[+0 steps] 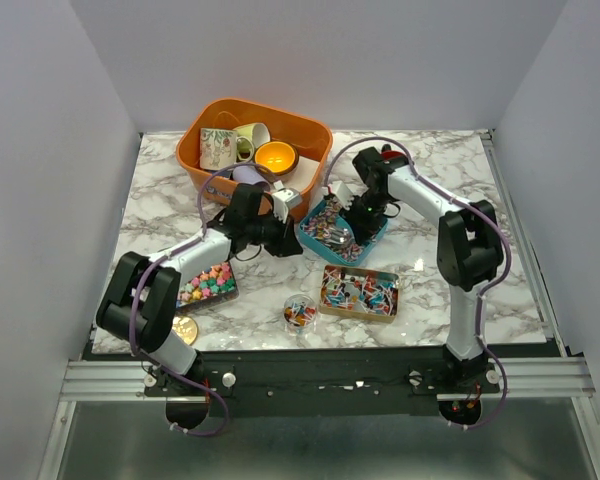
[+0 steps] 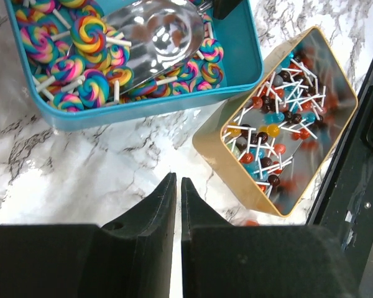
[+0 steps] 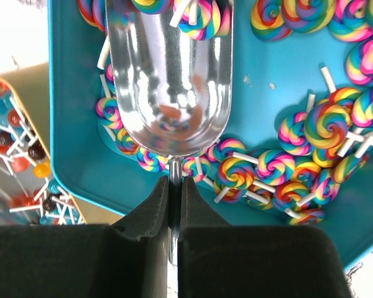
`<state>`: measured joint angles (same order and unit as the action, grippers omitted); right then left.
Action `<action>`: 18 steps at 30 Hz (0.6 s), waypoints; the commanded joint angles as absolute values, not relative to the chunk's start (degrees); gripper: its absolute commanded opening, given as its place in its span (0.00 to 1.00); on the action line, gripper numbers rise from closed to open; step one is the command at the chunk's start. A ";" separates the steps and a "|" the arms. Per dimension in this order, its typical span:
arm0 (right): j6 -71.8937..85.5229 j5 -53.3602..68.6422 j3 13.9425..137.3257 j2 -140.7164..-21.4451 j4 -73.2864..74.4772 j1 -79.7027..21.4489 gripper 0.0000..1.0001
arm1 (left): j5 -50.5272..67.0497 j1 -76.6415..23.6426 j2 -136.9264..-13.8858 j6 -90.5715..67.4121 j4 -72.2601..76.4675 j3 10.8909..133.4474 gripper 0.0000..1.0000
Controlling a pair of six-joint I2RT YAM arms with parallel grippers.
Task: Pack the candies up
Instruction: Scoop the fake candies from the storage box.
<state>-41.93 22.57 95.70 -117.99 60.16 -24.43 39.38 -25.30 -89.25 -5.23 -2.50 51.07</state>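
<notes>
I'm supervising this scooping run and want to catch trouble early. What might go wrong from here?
1. The right gripper pinches the scoop only by its thin handle; a loaded scoop may twist and spill swirl lollipops outside the teal tin.
2. The left gripper, shut, hovers close beside that tin, so the arms might collide.

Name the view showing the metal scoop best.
Right wrist: the scoop shows large, handle pinched in the right claw. Left wrist shows only its bowl at the top edge; top external barely shows it.
</notes>
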 commanded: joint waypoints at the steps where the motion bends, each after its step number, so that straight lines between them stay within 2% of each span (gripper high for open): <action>1: -38.85 20.74 92.49 -118.13 49.42 -24.87 0.01 | 38.67 -23.47 -88.33 -3.34 -4.65 50.80 0.18; 18: -36.04 25.40 78.59 -108.29 35.08 -24.43 0.01 | 38.32 -20.04 -87.54 2.37 -13.70 56.33 0.18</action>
<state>-36.86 22.94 82.72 -109.71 43.66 -24.43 39.33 -20.40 -89.23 0.32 -10.87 54.24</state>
